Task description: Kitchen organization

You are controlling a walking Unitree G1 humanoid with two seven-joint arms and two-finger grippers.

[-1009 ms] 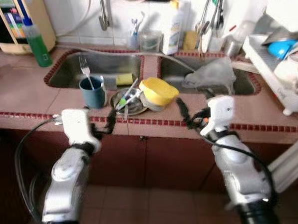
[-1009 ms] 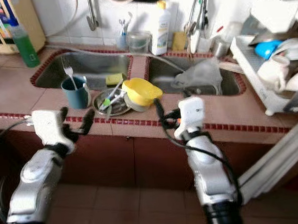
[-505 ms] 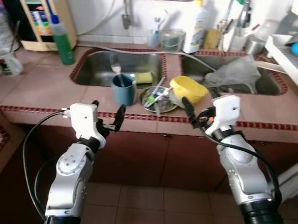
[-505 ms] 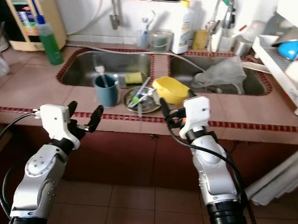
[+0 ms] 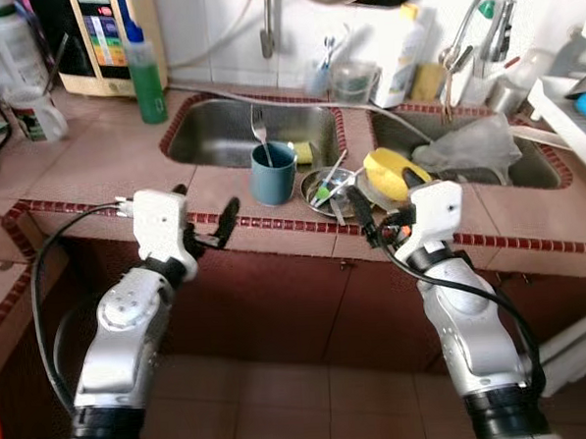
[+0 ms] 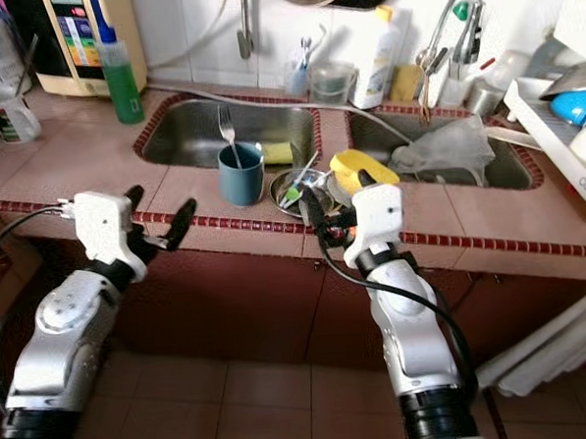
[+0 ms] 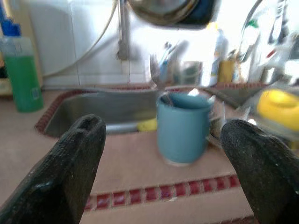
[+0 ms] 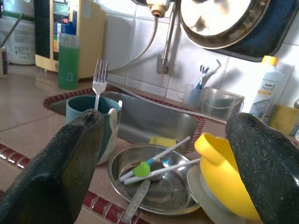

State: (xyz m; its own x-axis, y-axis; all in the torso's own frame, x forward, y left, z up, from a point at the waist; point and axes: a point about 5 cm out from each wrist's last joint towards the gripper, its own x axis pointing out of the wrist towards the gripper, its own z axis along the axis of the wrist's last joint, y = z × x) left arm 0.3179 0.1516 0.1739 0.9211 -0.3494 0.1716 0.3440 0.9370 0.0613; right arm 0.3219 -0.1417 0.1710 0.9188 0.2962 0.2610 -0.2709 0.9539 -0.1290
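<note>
Two grippers, left gripper (image 5: 203, 222) and right gripper (image 6: 325, 210), spread wide, empty (nothing touched), facing blue mug (image 5: 272, 172) with fork (image 5: 260, 133), steel plate (image 8: 159, 183), yellow bowl (image 6: 361, 170).

Right gripper (image 6: 334, 209) seemingly nearer the steel plate (image 6: 293, 187) — camera shifted.

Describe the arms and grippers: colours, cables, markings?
Both arms are silver with rounded joint shells and black cuffs at the base. Each wrist carries a white boxy housing. Left gripper and right gripper each have two long black, coarse-textured fingers. Black cables loop from each wrist; the right wrist shows a small orange-red spot.
</note>
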